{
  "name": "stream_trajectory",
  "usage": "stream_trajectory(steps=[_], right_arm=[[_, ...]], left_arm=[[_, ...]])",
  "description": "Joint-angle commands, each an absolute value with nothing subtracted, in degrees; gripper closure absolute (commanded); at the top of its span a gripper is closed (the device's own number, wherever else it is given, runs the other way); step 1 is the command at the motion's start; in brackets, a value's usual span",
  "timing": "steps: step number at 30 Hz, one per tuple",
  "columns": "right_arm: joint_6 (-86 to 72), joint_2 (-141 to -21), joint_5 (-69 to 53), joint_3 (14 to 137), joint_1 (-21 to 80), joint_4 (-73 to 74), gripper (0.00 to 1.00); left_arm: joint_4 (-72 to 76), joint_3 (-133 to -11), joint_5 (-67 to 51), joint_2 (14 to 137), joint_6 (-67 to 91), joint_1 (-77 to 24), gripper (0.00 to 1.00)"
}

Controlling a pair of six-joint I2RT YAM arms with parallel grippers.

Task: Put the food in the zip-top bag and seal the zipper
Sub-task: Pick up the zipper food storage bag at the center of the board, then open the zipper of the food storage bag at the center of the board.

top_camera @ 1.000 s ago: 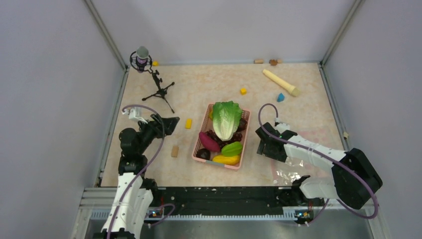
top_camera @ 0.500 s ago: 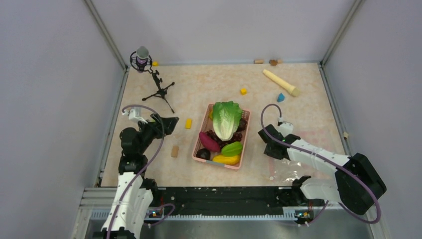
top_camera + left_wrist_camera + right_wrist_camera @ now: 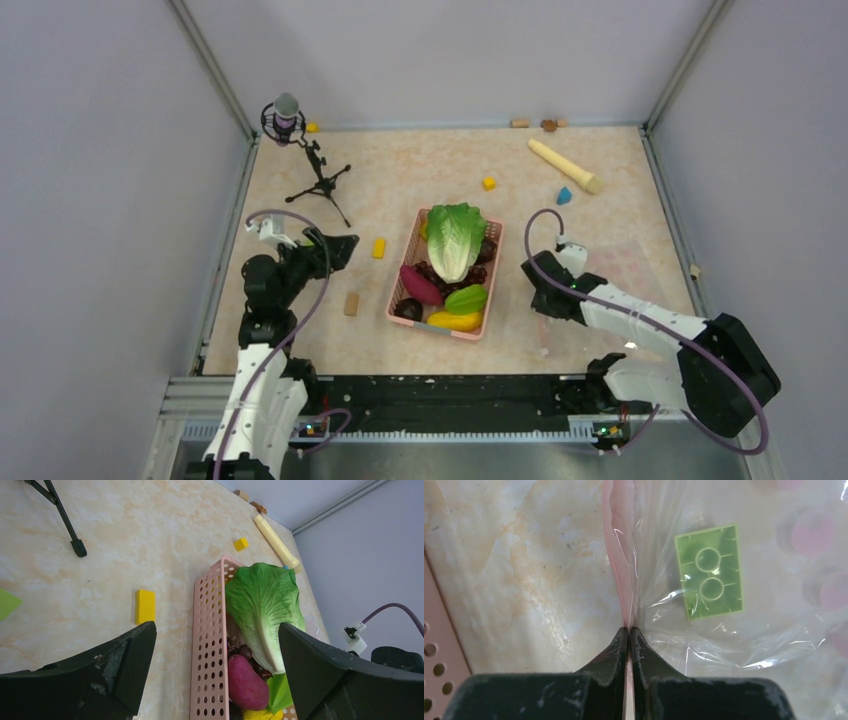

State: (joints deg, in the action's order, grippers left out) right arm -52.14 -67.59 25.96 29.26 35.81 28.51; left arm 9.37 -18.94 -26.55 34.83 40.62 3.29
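The food lies in a pink basket: a green-white lettuce head, a magenta sweet potato, a green pod, a yellow fruit and dark pieces. The clear zip-top bag lies flat on the table to the right of the basket, and a light green toy brick shows through it. My right gripper is shut on the bag's pinkish zipper at its left edge. My left gripper stands wide open left of the basket, holding nothing.
A microphone on a tripod stands at the back left. A beige rolling pin, a blue block and a yellow cube lie behind the basket. A yellow block and a tan block lie to its left.
My right gripper has closed from open onto the bag's zipper edge, and its arm has shifted slightly. The left arm has stayed still.
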Motion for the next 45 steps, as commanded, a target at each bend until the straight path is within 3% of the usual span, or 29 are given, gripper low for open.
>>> stream_trajectory(steps=[1,12,18,29,35,45], right_arm=[[-46.16,-63.49,17.9,27.89,35.51,27.97,1.0],[-33.27,-39.38,0.44,32.09,35.55,20.84,1.0],[-32.81,-34.77,-8.03,33.9,35.54,20.13,1.0],[-38.05,-35.8,-10.87,35.42,35.56,16.85,1.0],[-41.29,-37.17,-13.41,37.68,35.51,16.15,1.0],[-44.28,-34.41,-15.34,38.08,35.52,16.73,1.0]], left_arm=[[12.39,-19.6,-28.25,35.63,41.16,3.4,0.03],[29.23,-16.51,-43.66,38.54,46.62,0.37,0.03],[28.07,-19.48,-36.99,40.91,40.12,-17.52,0.03],[36.36,-28.33,-25.93,60.95,39.56,-41.77,0.03],[32.99,-35.54,-18.59,69.85,35.99,-49.76,0.11],[31.07,-40.44,-14.57,76.64,34.15,-53.61,0.3]])
